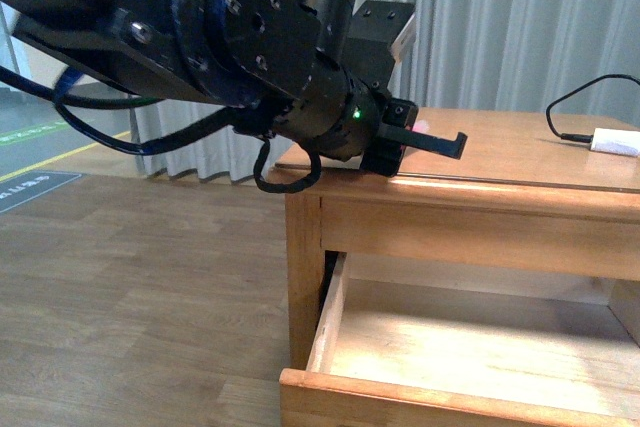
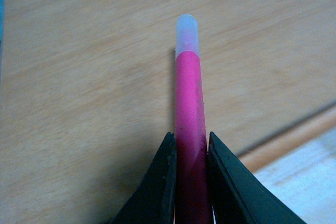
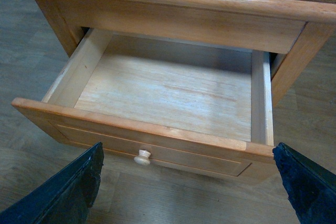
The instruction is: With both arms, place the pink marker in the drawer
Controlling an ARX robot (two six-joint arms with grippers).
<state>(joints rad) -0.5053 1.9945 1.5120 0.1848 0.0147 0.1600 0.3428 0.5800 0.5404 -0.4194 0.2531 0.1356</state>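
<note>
We cannot read any words or numbers here. A dark blue floor sign (image 1: 38,191) has white marks on it, and a green strip (image 1: 30,135) on the floor has pale marks too. Both are too small and blurry for us to read.

Front view: short bright pink cylindrical marker (image 1: 421,127) almost wholly hidden inside bulky black left gripper (image 1: 450,139); only a pink sliver shows. Wide light-brown wooden drawer (image 1: 326,327) cut off at 6 and 3 o'clock. Small white box (image 1: 617,141) cropped at 3 o'clock. Left wrist view: marker's rear end leaves the frame between the black fingers (image 2: 157,187).
</note>
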